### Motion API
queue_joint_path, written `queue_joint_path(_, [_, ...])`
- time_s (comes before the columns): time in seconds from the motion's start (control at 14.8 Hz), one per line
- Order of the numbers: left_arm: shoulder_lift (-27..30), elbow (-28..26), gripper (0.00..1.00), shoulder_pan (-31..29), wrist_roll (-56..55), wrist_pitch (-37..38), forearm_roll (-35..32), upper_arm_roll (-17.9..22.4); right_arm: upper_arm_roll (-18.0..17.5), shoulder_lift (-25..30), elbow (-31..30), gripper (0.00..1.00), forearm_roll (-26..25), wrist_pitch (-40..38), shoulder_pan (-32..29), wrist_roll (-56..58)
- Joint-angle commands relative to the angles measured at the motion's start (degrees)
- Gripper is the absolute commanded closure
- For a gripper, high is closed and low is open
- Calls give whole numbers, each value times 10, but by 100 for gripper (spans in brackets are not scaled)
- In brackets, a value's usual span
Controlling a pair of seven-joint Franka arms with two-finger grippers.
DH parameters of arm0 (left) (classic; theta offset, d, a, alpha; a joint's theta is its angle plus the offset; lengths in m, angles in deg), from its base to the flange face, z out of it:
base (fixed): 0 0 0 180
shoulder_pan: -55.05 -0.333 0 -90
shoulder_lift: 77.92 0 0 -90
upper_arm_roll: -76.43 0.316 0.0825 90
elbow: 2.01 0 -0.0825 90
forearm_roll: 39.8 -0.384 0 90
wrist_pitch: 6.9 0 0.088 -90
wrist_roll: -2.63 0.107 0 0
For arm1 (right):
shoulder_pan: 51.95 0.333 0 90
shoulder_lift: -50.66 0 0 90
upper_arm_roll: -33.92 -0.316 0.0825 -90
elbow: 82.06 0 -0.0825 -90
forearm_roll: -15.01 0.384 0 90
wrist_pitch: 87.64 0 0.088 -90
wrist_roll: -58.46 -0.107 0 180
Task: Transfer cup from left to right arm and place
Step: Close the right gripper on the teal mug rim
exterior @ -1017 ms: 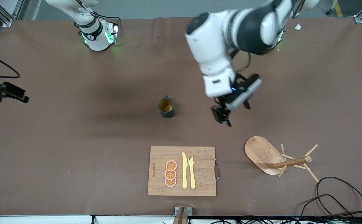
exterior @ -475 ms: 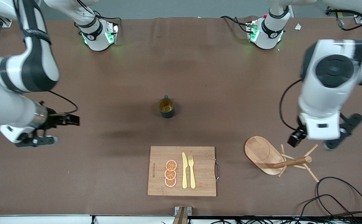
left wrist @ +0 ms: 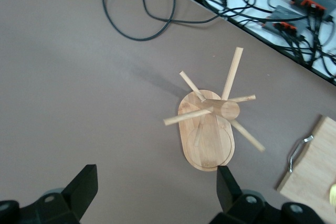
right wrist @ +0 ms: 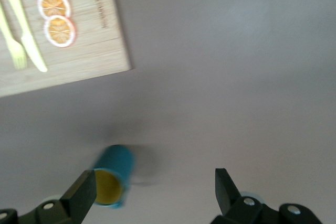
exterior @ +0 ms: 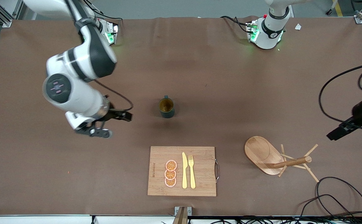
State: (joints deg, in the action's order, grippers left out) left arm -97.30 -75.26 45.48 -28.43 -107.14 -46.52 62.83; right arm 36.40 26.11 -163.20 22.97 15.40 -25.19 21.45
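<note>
The dark teal cup (exterior: 166, 108) stands upright on the brown table near its middle, tan inside showing, handle toward the robots' bases. My right gripper (exterior: 94, 132) is open and empty, high over the table beside the cup, toward the right arm's end. In the right wrist view the cup (right wrist: 113, 174) shows just beside one finger (right wrist: 84, 190) of the right gripper (right wrist: 153, 182). My left gripper (left wrist: 156, 182) is open and empty over bare table near the wooden mug tree (left wrist: 207, 135). The left hand (exterior: 342, 130) shows at the front view's edge.
A wooden cutting board (exterior: 202, 183) with orange slices, a yellow knife and a fork lies nearer the camera than the cup; it also shows in the right wrist view (right wrist: 94, 45). The mug tree (exterior: 263, 154) stands toward the left arm's end. Black cables (exterior: 336, 193) lie at the table edge.
The left arm has swung away from beside the cup to the left arm's end of the table. The right arm has moved in toward the cup. The cup has not moved.
</note>
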Motion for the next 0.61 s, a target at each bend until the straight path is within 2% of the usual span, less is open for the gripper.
queue_joint_path(0.0, [22, -9, 0, -1, 39, 8, 9, -5, 7, 4, -25, 0, 9, 42, 52, -142])
queue_joint_path(0.34, [64, -22, 0, 7, 88, 52, 22, 8, 7, -27, -67, 0, 9, 135, 130, -305])
queue_joint_path(0.54, [104, -47, 0, 24, 102, 92, 34, 23, 7, -55, -89, 0, 9, 176, 162, -322])
